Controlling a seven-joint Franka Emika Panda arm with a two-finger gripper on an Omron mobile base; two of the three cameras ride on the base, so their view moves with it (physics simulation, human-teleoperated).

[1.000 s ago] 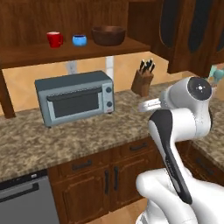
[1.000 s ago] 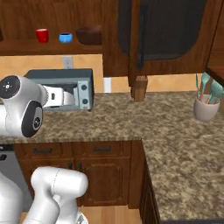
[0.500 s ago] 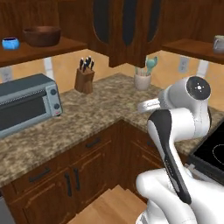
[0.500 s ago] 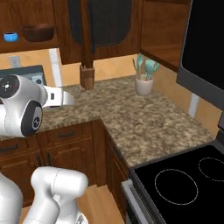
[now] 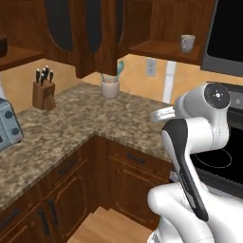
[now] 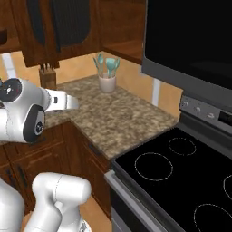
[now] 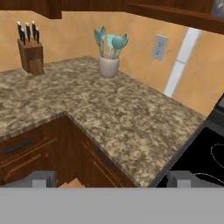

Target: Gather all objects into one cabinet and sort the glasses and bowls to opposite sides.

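View: the base has turned right, so the shelf with the red mug and bowls is almost gone from sight | Thing: pale mug sits on the far right shelf | Grip: gripper jaws look wide apart, holding nothing | Next: likely fetch that mug for the cabinet.

Glossy white rounded arm links; dark grey joint bands; round dark cap with small markings.
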